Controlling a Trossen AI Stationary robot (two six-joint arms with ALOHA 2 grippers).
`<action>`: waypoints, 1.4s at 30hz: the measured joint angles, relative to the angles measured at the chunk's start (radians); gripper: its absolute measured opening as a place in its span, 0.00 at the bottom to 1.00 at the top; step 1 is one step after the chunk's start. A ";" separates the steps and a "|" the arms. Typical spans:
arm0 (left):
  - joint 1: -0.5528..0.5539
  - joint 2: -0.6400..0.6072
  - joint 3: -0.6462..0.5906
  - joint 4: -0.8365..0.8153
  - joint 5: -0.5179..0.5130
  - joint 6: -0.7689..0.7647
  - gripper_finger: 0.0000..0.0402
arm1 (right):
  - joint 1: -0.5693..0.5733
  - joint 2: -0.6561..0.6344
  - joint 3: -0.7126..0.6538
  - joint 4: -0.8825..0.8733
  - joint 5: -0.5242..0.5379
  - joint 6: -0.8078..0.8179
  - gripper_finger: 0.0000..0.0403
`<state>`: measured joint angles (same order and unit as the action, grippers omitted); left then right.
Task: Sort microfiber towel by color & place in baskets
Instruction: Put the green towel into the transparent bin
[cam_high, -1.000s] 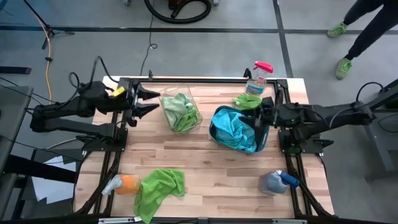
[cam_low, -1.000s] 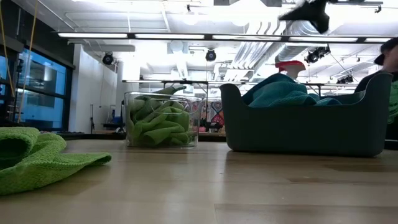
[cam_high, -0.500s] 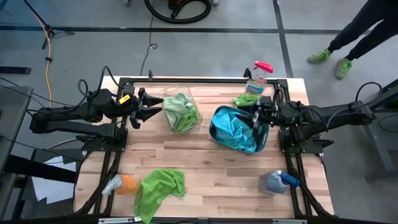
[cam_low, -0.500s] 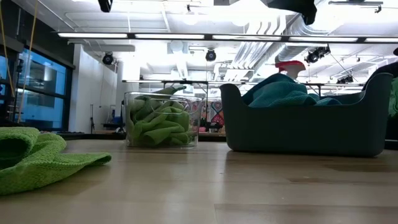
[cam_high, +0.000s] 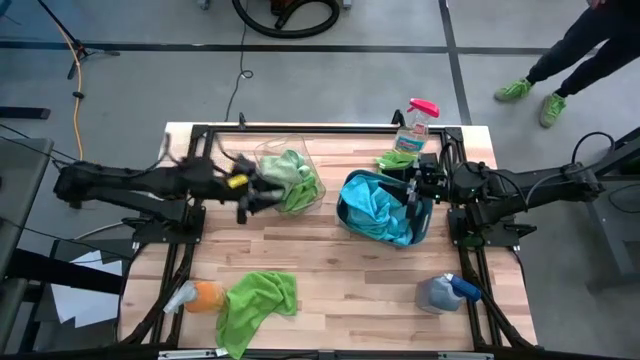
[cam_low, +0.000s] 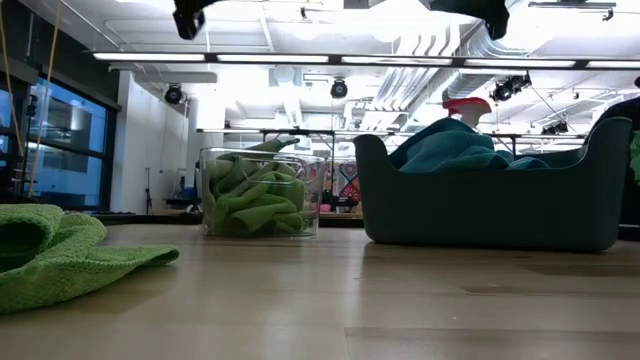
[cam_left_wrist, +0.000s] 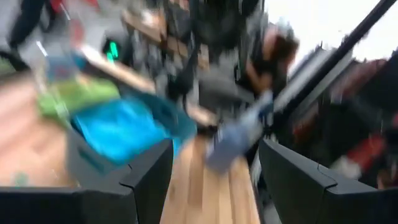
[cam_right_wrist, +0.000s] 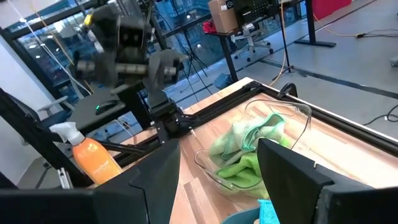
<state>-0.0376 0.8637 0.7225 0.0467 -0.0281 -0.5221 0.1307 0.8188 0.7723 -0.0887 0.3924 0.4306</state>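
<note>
Both arms hover over a table of towels and tubs.
From the left: a loose green towel (cam_high: 255, 300) lies at the near edge; the left gripper (cam_high: 262, 193), fingers spread and empty, hangs just beside the clear basket (cam_high: 290, 178) stuffed with green cloth. The teal basket (cam_high: 385, 208) holds blue towels; the right gripper (cam_high: 412, 190), parted and empty, sits over its rim.

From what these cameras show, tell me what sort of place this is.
Probably a robotics lab or workshop: a wooden table framed by dark rails, exposed ceiling ducts with strip lighting overhead, and a desk with an office chair behind.
</note>
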 joint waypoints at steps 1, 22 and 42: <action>-0.019 0.035 0.017 -0.034 0.015 0.002 0.57 | 0.000 0.000 0.000 0.000 0.000 0.010 0.52; -0.338 0.569 0.331 -0.850 0.258 0.307 0.57 | 0.000 0.000 0.000 -0.001 0.024 0.014 0.52; -0.444 0.938 0.320 -0.829 0.175 0.317 0.57 | 0.000 0.000 -0.001 -0.060 0.024 0.014 0.52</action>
<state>-0.4814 1.8019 1.0422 -0.7820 0.1473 -0.2046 0.1307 0.8191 0.7712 -0.1484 0.4160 0.4446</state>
